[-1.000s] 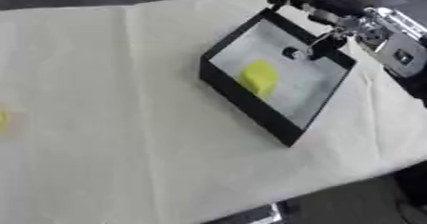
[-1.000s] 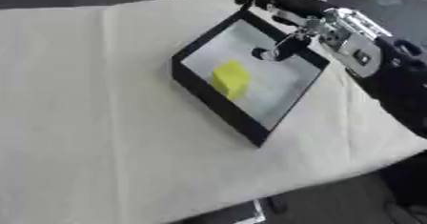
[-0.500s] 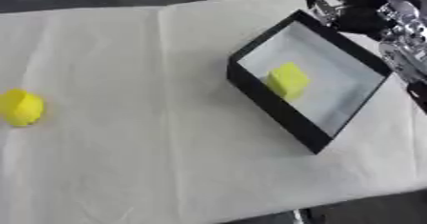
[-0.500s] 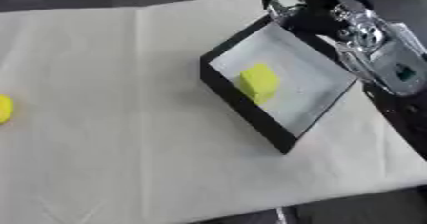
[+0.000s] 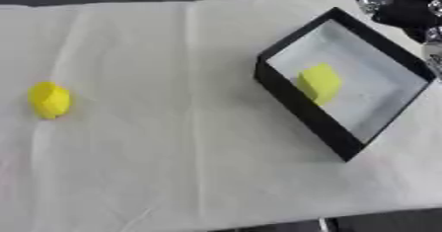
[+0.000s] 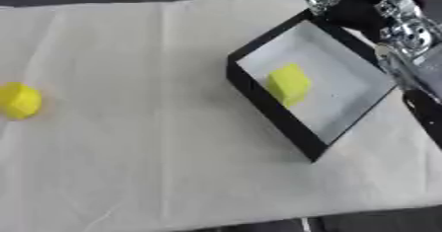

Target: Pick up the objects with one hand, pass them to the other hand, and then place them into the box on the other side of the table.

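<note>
white cloth on table. block in box, right; ball far left, awaiting pickup. right hand upper right, fingers unclear; left hand unseen.

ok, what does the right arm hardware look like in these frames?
Only the right arm shows, at the upper right over the box: black housings with shiny silver joint parts and a round silver fitting. No cables or markings can be made out. Its hand isn't distinguishable; the left arm is out of view.

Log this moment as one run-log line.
yellow block: inside black box | yellow object: on cloth, robot's left side, untouched | right arm: above box's far corner, hand state unclear | left hand: not in view
</note>
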Tool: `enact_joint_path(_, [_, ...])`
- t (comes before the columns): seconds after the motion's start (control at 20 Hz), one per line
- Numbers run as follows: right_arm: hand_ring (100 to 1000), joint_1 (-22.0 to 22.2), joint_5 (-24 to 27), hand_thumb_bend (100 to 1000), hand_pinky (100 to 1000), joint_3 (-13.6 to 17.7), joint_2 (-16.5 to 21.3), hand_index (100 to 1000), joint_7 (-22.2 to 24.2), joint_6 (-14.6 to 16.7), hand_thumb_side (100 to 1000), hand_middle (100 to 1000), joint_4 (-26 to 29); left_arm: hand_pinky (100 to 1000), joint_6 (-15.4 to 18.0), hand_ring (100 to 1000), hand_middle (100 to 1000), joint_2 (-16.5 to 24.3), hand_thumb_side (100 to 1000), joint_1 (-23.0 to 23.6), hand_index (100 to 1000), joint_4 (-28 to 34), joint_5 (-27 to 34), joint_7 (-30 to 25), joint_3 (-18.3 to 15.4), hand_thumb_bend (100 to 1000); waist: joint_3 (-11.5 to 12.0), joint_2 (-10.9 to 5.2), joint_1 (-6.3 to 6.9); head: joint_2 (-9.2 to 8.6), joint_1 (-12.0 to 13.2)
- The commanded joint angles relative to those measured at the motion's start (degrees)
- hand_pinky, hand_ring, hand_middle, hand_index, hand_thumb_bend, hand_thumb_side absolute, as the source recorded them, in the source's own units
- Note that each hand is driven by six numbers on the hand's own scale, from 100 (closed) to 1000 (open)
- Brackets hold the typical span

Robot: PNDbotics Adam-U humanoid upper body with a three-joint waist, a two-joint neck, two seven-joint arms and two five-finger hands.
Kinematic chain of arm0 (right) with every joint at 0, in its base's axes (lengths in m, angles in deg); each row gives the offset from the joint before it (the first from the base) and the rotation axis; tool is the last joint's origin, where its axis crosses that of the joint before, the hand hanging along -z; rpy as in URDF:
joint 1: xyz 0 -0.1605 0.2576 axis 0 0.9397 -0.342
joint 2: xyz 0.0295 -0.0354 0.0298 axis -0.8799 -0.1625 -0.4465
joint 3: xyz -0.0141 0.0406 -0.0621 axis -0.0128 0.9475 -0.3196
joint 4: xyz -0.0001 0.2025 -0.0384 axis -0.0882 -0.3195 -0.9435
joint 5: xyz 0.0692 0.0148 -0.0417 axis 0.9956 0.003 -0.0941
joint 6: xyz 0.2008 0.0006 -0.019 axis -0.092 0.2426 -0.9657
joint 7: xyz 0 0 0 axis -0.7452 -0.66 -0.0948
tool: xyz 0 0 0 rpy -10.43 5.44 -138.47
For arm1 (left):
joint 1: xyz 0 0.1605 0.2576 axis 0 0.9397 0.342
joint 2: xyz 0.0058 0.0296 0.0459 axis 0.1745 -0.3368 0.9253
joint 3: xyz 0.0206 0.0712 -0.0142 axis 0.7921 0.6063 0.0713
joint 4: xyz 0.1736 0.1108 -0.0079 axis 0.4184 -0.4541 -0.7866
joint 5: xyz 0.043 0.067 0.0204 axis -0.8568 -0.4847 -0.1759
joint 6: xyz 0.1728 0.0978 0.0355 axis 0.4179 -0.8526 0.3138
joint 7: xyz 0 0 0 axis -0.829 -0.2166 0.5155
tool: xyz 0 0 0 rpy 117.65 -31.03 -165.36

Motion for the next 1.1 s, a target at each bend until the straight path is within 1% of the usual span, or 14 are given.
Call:
enact_joint_path(0.05, [1000, -0.50, -0.46, 100, 1000, 0.71, 2.08, 1000, -0.33, -0.20, 219, 823, 1.43, 907, 2.66, 846, 797, 3.87, 549, -1.57, 892, -3.33, -3.26, -2.23, 1.66, 558, 0.11, -1.56, 0.29, 0.27, 2.54])
enact_joint_path(0.2, [1000, -0.56, -0.55, 100, 1000, 0.74, 1.83, 1000, -0.97, -0.38, 205, 820, 1.81, 906, 4.00, 847, 797, 4.70, 552, -1.25, 887, -5.61, -4.82, -2.16, 2.78, 604, 0.25, -1.36, 0.53, 0.31, 4.28])
enact_joint_path(0.25, [1000, -0.55, -0.75, 100, 1000, 0.70, 1.79, 1000, -1.17, -0.54, 217, 819, 1.91, 905, 4.05, 847, 795, 5.05, 547, -0.96, 884, -6.08, -5.08, -1.70, 3.12, 620, 0.32, -1.27, 0.62, 0.31, 4.84])
enact_joint_path(0.45, [1000, -0.60, -1.25, 100, 1000, 0.56, 1.69, 1000, -1.85, -0.93, 215, 821, 2.43, 905, 3.47, 849, 795, 6.15, 548, 0.49, 880, -6.40, -5.53, 0.79, 4.62, 681, 0.53, -0.98, 0.88, 0.21, 6.54])
enact_joint_path(0.6, [1000, -0.54, -1.41, 100, 1000, 0.46, 1.74, 1000, -2.11, -1.03, 218, 820, 2.66, 906, 2.60, 854, 800, 6.58, 574, 1.74, 881, -6.84, -5.85, 1.46, 5.80, 725, 0.49, -0.89, 0.95, 0.21, 7.76])
enact_joint_path(0.85, [1000, -0.31, -1.55, 100, 1000, 0.46, 1.54, 1000, -2.33, -1.44, 230, 819, 2.34, 903, 1.94, 851, 795, 6.85, 587, 3.35, 877, -7.12, -5.20, 1.16, 6.83, 747, 0.56, -0.82, 0.98, 0.25, 9.02])
enact_joint_path(1.1, [1000, -0.36, -1.47, 100, 1000, 0.46, 1.40, 1000, -2.48, -1.81, 234, 820, 2.03, 905, -0.37, 847, 790, 6.09, 553, 3.46, 877, -6.60, -3.90, 3.97, 7.67, 746, 0.62, -0.89, 0.90, 0.10, 9.84])
